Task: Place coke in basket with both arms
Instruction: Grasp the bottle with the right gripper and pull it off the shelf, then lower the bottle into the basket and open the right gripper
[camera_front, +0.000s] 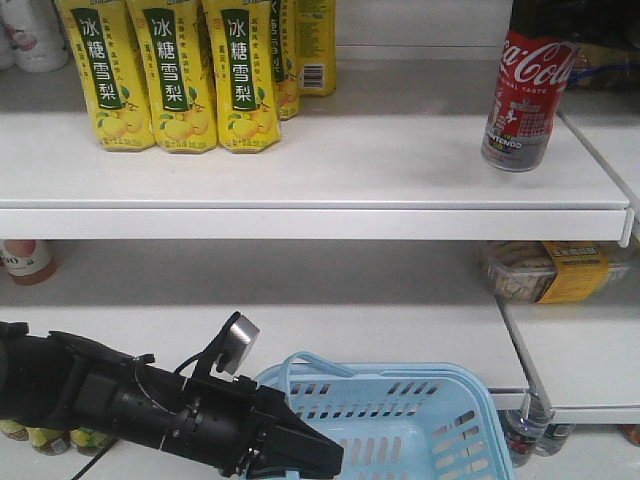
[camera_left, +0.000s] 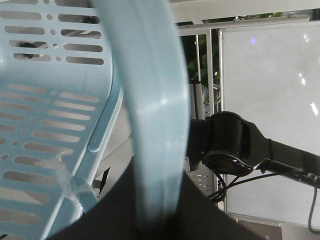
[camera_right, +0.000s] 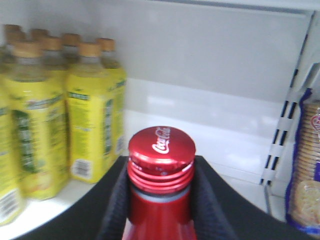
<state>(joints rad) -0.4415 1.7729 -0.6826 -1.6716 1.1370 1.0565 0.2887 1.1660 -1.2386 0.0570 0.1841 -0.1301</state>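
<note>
Front view: found the coke (camera_front: 525, 100) above the upper shelf (camera_front: 300, 170), far right; basket (camera_front: 420, 420) below, left gripper (camera_front: 300, 455) at its left rim. Left wrist: saw that gripper clamped on the handle (camera_left: 155, 100). Right wrist: saw the right gripper (camera_right: 160, 195) closed around the coke, near yellow bottles (camera_right: 90, 125).

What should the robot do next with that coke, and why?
Probably carry the coke out past the shelf edge and lower it into the basket. The right gripper seems closed on its neck, its base appears to be off the shelf already, and the basket, held by the left gripper, waits lower down.
</note>
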